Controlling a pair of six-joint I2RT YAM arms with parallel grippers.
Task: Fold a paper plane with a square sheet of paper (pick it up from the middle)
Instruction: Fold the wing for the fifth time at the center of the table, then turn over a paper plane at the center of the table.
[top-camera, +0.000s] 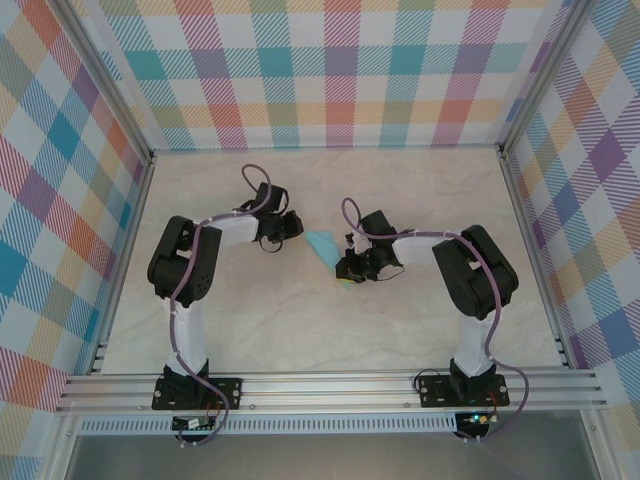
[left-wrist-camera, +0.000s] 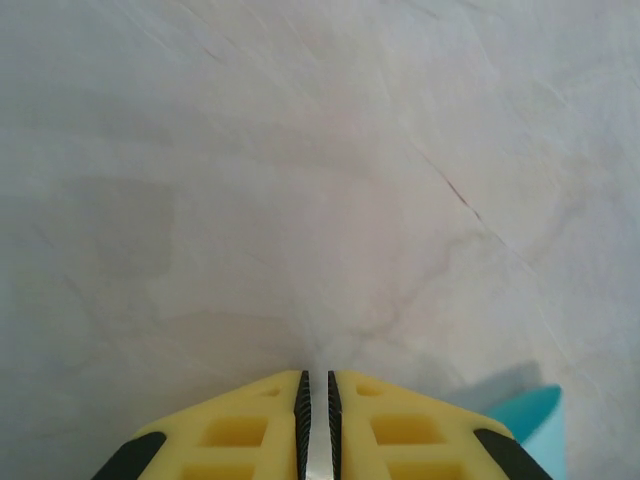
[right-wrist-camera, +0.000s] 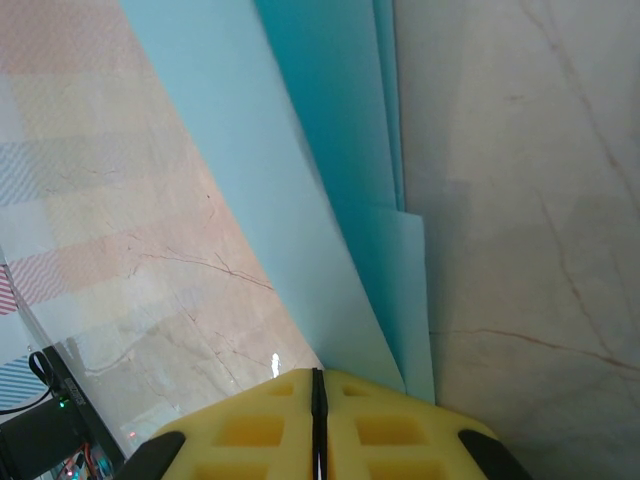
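Plainly, right gripper (right-wrist-camera: 318, 374) pinches the folded blue paper (right-wrist-camera: 330, 150); left gripper (left-wrist-camera: 318, 376) sits slightly open just beside it.

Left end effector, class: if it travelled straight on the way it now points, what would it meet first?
Most likely the bare tabletop: the left end effector points down at it with nothing between. The folded blue paper lies off to the side, outside that line, though depth is unclear.

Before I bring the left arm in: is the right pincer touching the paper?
Touching. The right wrist view shows the paper, folded in layers, running straight down into the tips of the shut right pincer, with no gap between them.
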